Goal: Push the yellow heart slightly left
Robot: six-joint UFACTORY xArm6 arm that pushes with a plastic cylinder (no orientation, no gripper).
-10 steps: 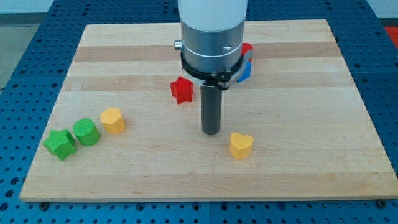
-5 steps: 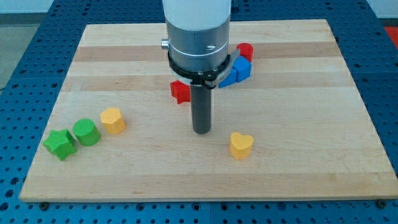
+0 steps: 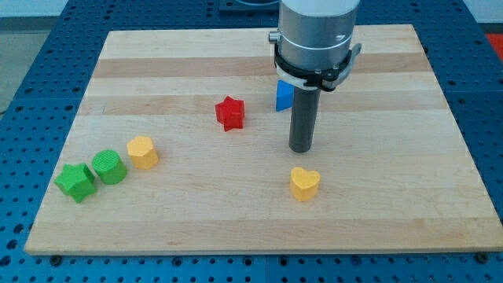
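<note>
The yellow heart [image 3: 304,183] lies on the wooden board [image 3: 377,212], below the view's centre and a little to the right. My tip [image 3: 301,148] stands just above the heart in the view, nearly straight over it, with a small gap between them. The rod hangs from the arm's grey and white cylinder [image 3: 314,31] at the view's top.
A red star [image 3: 230,113] lies left of the rod. A blue block [image 3: 284,95] shows partly behind the rod. At the view's left sit a yellow rounded block [image 3: 142,152], a green cylinder [image 3: 108,167] and a green star [image 3: 76,181].
My tip first moved left, then swung right and slightly up, ending above the yellow heart. The arm now hides the red block and most of the blue blocks. The heart has not moved.
</note>
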